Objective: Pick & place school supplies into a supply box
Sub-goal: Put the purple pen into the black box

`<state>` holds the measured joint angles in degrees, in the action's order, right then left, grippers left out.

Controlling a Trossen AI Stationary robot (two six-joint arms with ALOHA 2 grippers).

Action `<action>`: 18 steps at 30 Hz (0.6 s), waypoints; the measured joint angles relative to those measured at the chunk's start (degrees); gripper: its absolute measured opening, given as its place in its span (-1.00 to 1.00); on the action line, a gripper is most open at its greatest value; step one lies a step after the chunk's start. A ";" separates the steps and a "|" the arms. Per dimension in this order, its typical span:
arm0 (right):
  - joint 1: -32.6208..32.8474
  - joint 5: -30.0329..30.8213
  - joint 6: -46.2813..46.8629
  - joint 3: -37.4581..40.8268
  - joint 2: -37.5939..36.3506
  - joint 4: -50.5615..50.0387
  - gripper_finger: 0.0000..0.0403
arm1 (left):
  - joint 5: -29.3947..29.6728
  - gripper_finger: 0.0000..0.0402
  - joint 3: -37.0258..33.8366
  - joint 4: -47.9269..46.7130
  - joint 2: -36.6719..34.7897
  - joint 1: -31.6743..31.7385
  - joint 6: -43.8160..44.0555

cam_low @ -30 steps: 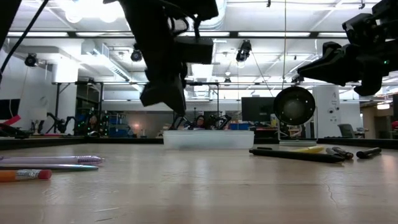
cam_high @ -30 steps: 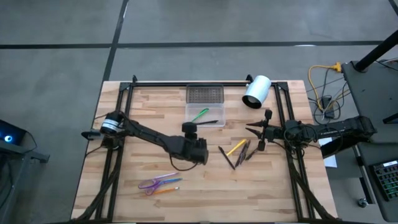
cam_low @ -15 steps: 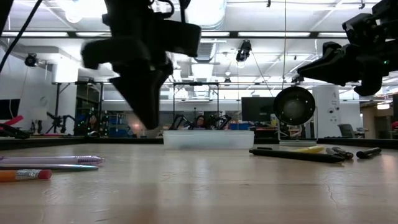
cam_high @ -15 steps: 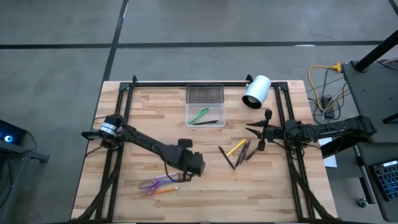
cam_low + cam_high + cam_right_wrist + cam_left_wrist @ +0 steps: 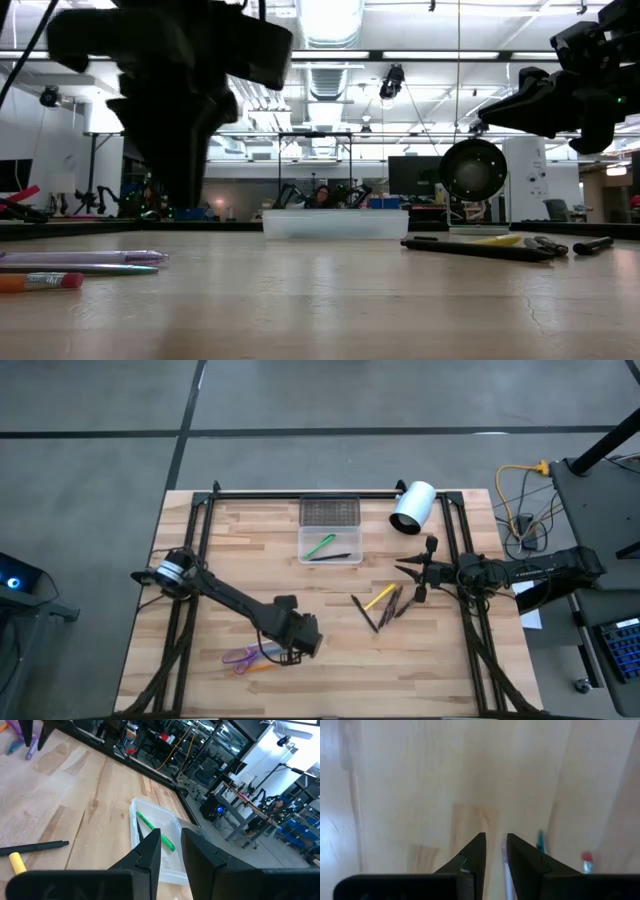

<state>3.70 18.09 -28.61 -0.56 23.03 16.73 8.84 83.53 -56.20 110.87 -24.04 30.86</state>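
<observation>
1. High view: the left hand [image 5: 290, 656] is low over the near-left part of the desk [image 5: 200, 560], right at the purple-handled scissors [image 5: 243, 655] and the orange and blue sticks [image 5: 268, 663] lying together there. Whether it touches them cannot be told from above. The supply box [image 5: 330, 530] sits at the far middle of the desk, mesh end away, with a green pen [image 5: 321, 544] and a dark pen [image 5: 334, 556] inside. Right of centre lie a yellow pencil [image 5: 379, 597] and several dark pens [image 5: 398, 603], close together. The right hand [image 5: 410, 582] hangs just right of that cluster. A white cylinder [image 5: 412, 507] lies at the far right.

2. Low view: the left arm is a dark mass at upper left, above the sticks [image 5: 60, 268] on the near-left desk. The box [image 5: 335, 223] stands far in the middle; the pens [image 5: 480, 247] lie to the right.

3. Left wrist view: the left hand's fingers [image 5: 472, 862] stand a narrow gap apart with nothing between them; the tips of a pale, a blue and a red-capped stick show just past them.

4. Right wrist view: the right hand's fingers [image 5: 150, 852] are slightly parted and hold nothing, aimed toward the box [image 5: 167, 852] with its green pen [image 5: 155, 831].
</observation>
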 joint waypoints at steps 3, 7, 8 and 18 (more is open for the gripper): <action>0.00 0.00 0.03 0.02 -0.02 0.00 -0.66 | -0.09 -0.69 0.00 -0.28 0.00 -0.76 2.70; 0.00 0.00 0.00 0.01 0.00 -0.01 -0.66 | -0.07 -0.69 0.00 -0.55 0.00 -1.46 3.31; 0.00 -0.01 0.01 0.00 0.00 0.00 -0.66 | -0.07 -0.69 0.00 -0.68 0.00 -1.51 3.41; 0.02 0.00 -0.04 0.00 -0.01 0.00 -0.66 | -0.27 -0.69 -2.55 -0.64 0.00 -2.93 7.88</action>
<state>3.73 18.09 -28.64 -0.56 23.02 16.73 8.57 80.97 -56.84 110.87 -26.97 38.74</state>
